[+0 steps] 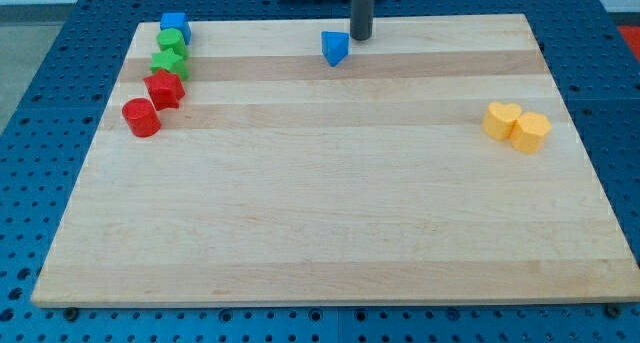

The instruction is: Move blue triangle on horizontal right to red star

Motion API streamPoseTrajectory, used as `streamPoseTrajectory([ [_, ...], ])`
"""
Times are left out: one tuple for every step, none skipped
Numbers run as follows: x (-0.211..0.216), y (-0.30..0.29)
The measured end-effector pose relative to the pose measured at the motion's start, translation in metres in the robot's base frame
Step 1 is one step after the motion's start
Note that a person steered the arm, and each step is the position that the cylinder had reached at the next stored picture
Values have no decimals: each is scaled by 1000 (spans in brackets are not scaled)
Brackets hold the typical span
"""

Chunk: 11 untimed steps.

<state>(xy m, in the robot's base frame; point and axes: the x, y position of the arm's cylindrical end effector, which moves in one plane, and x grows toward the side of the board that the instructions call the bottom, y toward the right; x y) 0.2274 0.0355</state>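
Note:
The blue triangle (pixel 335 48) lies near the view's top, a little right of the middle of the board's far edge. My tip (pixel 360 37) stands just to its upper right, close beside it, with a small gap. The red star (pixel 164 89) lies at the view's left in a column of blocks, far to the left of the blue triangle and slightly lower.
The left column holds a blue cube (pixel 175 27), a green block (pixel 172 42), a green star (pixel 168 62) and a red cylinder (pixel 141 117). Two yellow blocks, a heart (pixel 501 119) and a hexagon (pixel 531 132), sit at the right. The wooden board (pixel 330 213) lies on a blue pegboard.

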Motion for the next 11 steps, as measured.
streamPoseTrajectory([
  [15, -32],
  [35, -66],
  [61, -82],
  [65, -55],
  [45, -55],
  [13, -47],
  [18, -15],
  [48, -11],
  [76, -11],
  [80, -28],
  [78, -48],
])
